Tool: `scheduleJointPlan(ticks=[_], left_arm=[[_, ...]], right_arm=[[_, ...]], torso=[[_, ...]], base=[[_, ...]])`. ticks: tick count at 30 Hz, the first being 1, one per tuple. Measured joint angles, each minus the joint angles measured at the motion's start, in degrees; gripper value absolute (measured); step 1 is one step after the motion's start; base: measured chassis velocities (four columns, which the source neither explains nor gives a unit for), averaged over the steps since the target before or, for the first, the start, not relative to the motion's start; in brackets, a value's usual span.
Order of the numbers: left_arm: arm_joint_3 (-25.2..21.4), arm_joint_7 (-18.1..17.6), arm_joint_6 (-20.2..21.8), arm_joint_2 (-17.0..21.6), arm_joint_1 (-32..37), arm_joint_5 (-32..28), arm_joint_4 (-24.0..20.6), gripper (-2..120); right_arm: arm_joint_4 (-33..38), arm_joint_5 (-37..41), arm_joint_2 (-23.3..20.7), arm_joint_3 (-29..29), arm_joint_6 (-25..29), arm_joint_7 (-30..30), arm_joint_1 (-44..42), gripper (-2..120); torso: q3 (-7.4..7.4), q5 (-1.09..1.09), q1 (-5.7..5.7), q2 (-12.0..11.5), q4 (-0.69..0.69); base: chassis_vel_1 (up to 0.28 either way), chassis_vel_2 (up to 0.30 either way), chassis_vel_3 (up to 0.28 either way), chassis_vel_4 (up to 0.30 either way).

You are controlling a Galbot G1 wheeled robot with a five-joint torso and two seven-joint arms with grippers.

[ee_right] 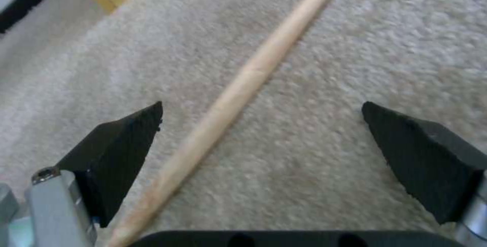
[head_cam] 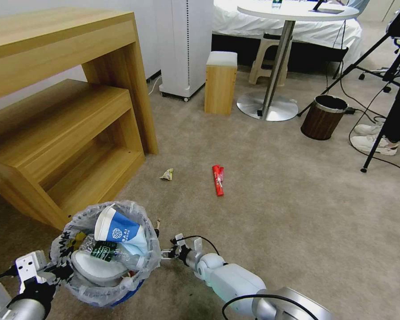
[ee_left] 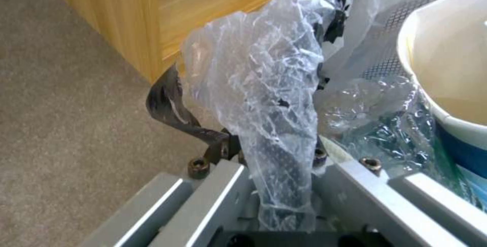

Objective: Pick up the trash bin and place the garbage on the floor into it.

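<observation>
Left gripper (head_cam: 60,272): at the lower left of the head view, it is closed on the left rim of the trash bin (head_cam: 120,291) and carries it above the floor (head_cam: 275,213). In the left wrist view the bag plastic and the black rim (ee_left: 276,186) run straight between its fingers.
Trash bin: it hangs from the left gripper, the mouth up, a little in front of the wooden shelf unit (head_cam: 53,133). The crinkled bag (head_cam: 144,260) hangs over the rim.
Inside the bin: a blue-white paper cup (head_cam: 118,229) lies on its side, the open mouth towards the left; under it a green-label bottle (head_cam: 106,251) and a white slipper (head_cam: 93,269).
Right gripper (head_cam: 166,254): just to the right of the bin, low over the carpet, its two black fingers (ee_right: 119,152) spread wide apart and holding nothing.
Wooden stick (ee_right: 238,87): it lies flat on the floor between the open fingers, closer to one of them. Its long axis runs from the wrist away, slanted across the gap. No finger touches it.
Further garbage: a small crumpled yellowish wrapper (head_cam: 166,174) and, to the right of it, a red packet (head_cam: 218,179), long axis pointing away from the robot. Both lie apart on open carpet.
Background right: a wooden stool box (head_cam: 220,82), a round table base (head_cam: 266,106), a dark brown bin (head_cam: 323,117) and tripod legs (head_cam: 386,129), all well apart from the grippers.
</observation>
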Motion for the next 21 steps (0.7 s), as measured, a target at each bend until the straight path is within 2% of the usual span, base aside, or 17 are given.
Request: scheduleJointPlan(ticks=[4, 6, 7, 8, 10, 11, 14, 21], left_arm=[[-0.2, 0.0, 0.0, 0.5, -0.1, -0.2, 0.6, 1], [-0.2, 0.0, 0.0, 0.7, -0.3, -0.2, 1.0, 1], [-0.2, 0.0, -0.1, 0.9, -0.6, -0.1, 1.5, 1], [-0.2, 0.0, -0.1, 0.9, -0.6, -0.1, 1.5, 1], [0.2, 0.2, 0.0, 1.3, -1.0, -0.2, 2.2, 1], [0.2, 0.2, 0.0, 1.3, -1.0, -0.2, 2.2, 1], [0.6, 0.2, -0.1, 1.7, -1.8, -0.1, 3.0, 1], [0.5, 0.1, 0.1, 2.7, -2.4, -0.5, 4.3, 1]], right_arm=[[5.2, 2.6, 0.0, -0.1, 0.1, -1.1, -0.8, 100], [10.2, 4.6, -0.1, -0.3, 0.1, 0.3, -1.3, 100], [15.1, 5.8, -1.0, 0.0, 0.1, 1.4, -1.6, 100], [15.1, 5.8, -1.0, 0.0, 0.1, 1.4, -1.6, 100], [21.5, 6.6, -4.5, 1.1, 0.1, 3.6, -2.3, 100], [21.5, 6.6, -4.5, 1.1, 0.1, 3.6, -2.3, 100], [28.2, 6.7, -9.7, 2.5, 0.4, 5.3, -3.2, 100], [32.4, 5.7, -14.0, 3.8, 1.1, 5.6, -4.6, 100]], torso=[[0.00, 0.00, 0.00, 0.0, 0.01], [0.00, -0.01, 0.00, 0.0, 0.00], [-0.01, 0.05, 0.00, 0.0, 0.05], [-0.01, 0.05, 0.00, 0.0, 0.05], [0.00, -0.04, 0.00, 0.0, 0.02], [0.00, -0.04, 0.00, 0.0, 0.02], [0.00, 0.00, 0.00, 0.0, -0.03], [0.00, 0.01, 0.00, 0.0, 0.01]], base=[[0.000, 0.000, 0.000, 0.000], [0.000, 0.000, 0.000, 0.000], [0.000, 0.000, 0.000, 0.000], [0.000, 0.000, 0.000, 0.000], [0.000, 0.000, 0.000, 0.000], [0.000, 0.000, 0.000, 0.000], [0.000, 0.000, 0.000, 0.000], [0.000, 0.000, 0.000, 0.000]])
